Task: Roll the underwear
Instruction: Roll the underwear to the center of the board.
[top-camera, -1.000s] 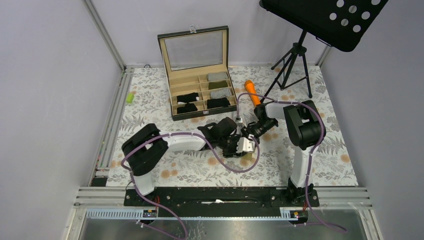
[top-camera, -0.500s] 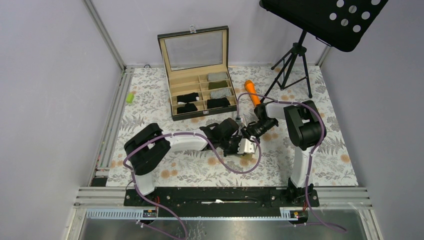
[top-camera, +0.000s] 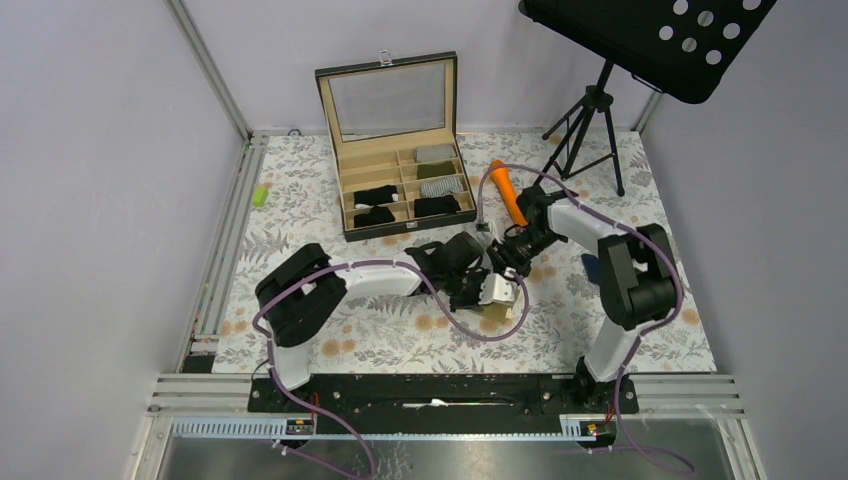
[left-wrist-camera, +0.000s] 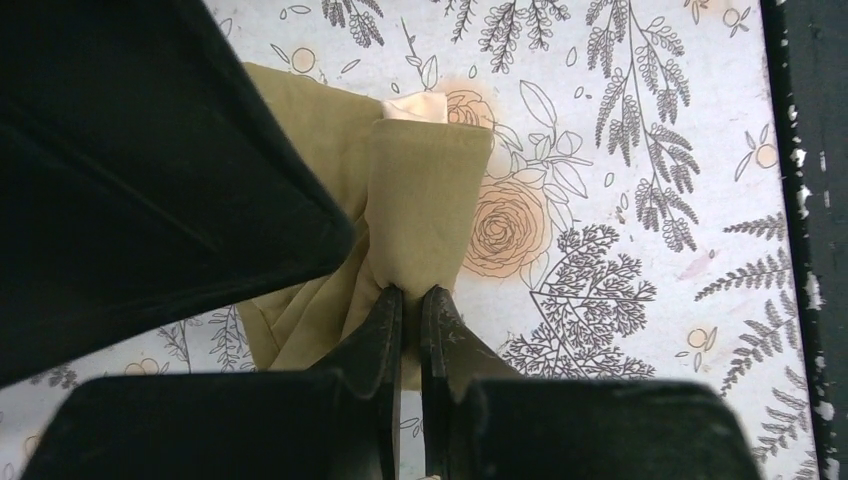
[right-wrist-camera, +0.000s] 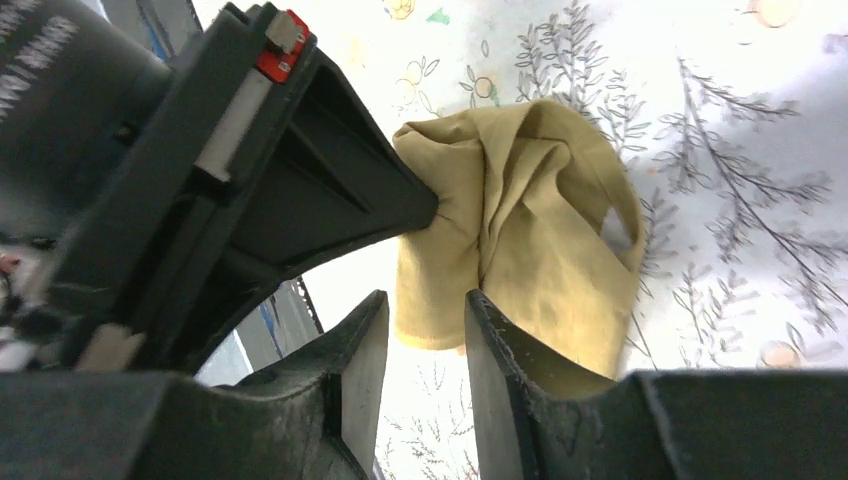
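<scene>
Your left claw (left-wrist-camera: 408, 292) is clenched: the two fingers stand almost together and pinch one edge of the olive-tan brief (left-wrist-camera: 420, 200). From the pinch, folds in the cloth fan out across the garment. In the right wrist view the same finger tip meets the brief (right-wrist-camera: 530, 230) at its bunched left side.

The brief lies on the surface (top-camera: 330, 340), a white cloth with a floral print, roughly at the middle between your two arms. It is loosely folded and crumpled rather than rolled. One flap is doubled over the top, and a paler strip shows at the upper edge in the left wrist view.

Your right claw (right-wrist-camera: 425, 300) is released. Its fingers stand apart with a clear gap, and nothing sits between them. The lower edge of the brief lies just beyond the finger tips; you cannot tell from this view whether they touch it.

From the top view, both claws meet just in front of the wooden box (top-camera: 400, 185), left claw (top-camera: 487, 290) low over the brief, right claw (top-camera: 505, 255) just beside it on the far side.

The box stands open with its glass lid upright. Dark pieces of cloth fill three of its compartments and grey ones two more; what they are is too small to tell.

An orange stick (top-camera: 505, 190) lies just right of the box, next to the right arm. A green cylinder (top-camera: 260, 195) sits well apart at the left edge of the surface. A music stand (top-camera: 650, 40) rises at the far right corner.
</scene>
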